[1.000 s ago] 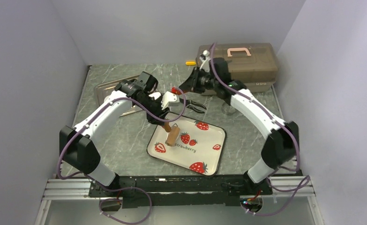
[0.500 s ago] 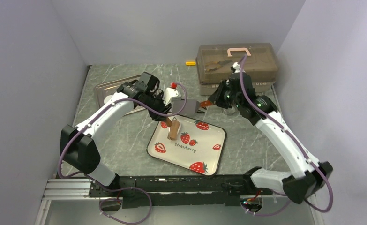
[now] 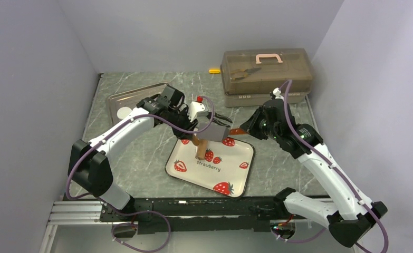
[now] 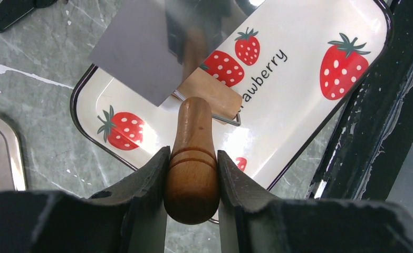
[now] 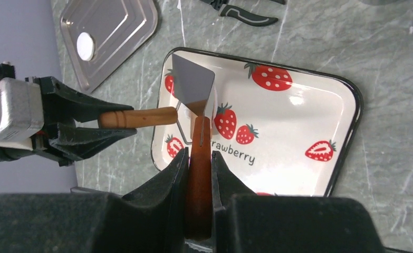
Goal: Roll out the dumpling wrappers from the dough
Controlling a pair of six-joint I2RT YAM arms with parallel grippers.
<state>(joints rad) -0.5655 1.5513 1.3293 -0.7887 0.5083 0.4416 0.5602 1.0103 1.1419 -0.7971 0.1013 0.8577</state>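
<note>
Compared with one second ago, the right arm has drawn back from the far side of the bench, near the toolbox. Its lower links now lean out to the right. With it, the scraper has come over the far left corner of the strawberry plate. The left arm moved only a little, and the roller shifted slightly to the right on the plate.

The left arm reaches forward and to the right from its base, with the elbow low and the wrist bent down toward the plate. The left claw is clenched on the rounded wooden handle of the roller, one finger on each side. The roller's barrel touches the plate.

The right arm rises from its base and reaches to the left. The right claw grasps the brown wooden handle of the scraper, and the metal blade points away from the claw, just above the roller's wire frame.

One dumpling wrapper, a white round disc, lies in the metal tray at the far left, well apart from the plate. Whether dough lies under the blade I cannot tell.
</note>
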